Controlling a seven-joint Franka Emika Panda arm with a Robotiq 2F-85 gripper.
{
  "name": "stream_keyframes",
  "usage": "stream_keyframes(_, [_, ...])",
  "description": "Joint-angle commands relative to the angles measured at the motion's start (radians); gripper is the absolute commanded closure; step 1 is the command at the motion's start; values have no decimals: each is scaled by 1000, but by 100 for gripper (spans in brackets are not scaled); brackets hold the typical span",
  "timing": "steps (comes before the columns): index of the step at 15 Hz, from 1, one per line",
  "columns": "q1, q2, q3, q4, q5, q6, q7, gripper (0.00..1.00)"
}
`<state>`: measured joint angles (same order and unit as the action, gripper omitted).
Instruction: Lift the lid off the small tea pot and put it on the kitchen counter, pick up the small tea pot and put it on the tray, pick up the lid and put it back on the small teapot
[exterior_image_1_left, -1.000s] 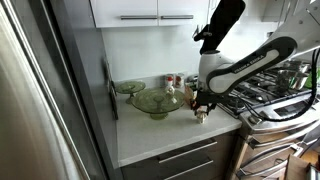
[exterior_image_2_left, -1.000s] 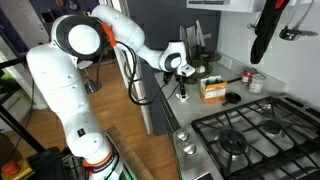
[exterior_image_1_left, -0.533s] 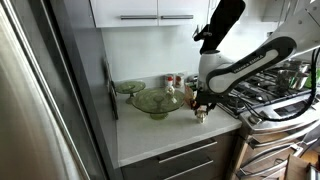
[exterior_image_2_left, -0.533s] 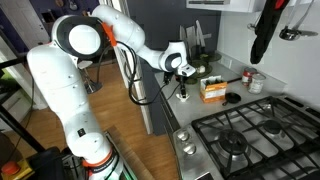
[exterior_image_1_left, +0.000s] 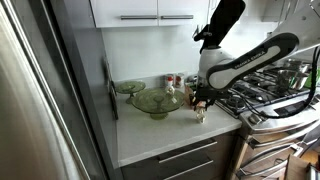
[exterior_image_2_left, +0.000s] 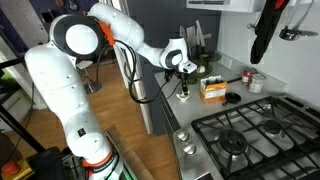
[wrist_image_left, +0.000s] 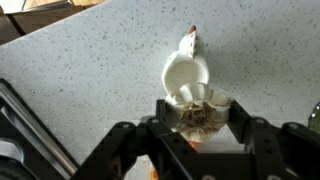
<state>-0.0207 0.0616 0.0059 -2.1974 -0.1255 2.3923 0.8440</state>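
In the wrist view my gripper (wrist_image_left: 197, 120) is shut on the lid, a small round whitish cap with brownish marks, held just above the small tea pot (wrist_image_left: 184, 72). The pot stands open on the speckled kitchen counter (wrist_image_left: 90, 60), its spout pointing away. In both exterior views the gripper (exterior_image_1_left: 200, 100) (exterior_image_2_left: 182, 76) hangs over the tiny pot (exterior_image_1_left: 200, 114) (exterior_image_2_left: 183, 96). The tray (exterior_image_1_left: 155, 102), a large green glass dish, sits on the counter (exterior_image_1_left: 160, 138) just beside the pot.
A smaller green glass dish (exterior_image_1_left: 128, 88) stands behind the tray by the wall. An orange-and-white carton (exterior_image_2_left: 212, 90) and a small tin (exterior_image_2_left: 256, 81) stand near the black gas stove (exterior_image_2_left: 250, 135). A tall steel fridge side (exterior_image_1_left: 50, 100) borders the counter.
The gripper has risen slightly with the lid, leaving a small gap above the pot. The pot and dishes have not moved.
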Motion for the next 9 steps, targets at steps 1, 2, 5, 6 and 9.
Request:
stream_keyframes(1, [-12,-44,-43,-20,-32,-10,19,64])
stream_keyframes(2, [-20,-48,-54,-22,-30,-7,21,64])
stream_keyframes(5, [-48,-40,-90,-17,-32,-4,26,64])
stream_keyframes(6, [-54,-33,-99,-14,-33,-5,28,64])
stream_keyframes(9, [-69,7,-121,-7,-38,5,38,64])
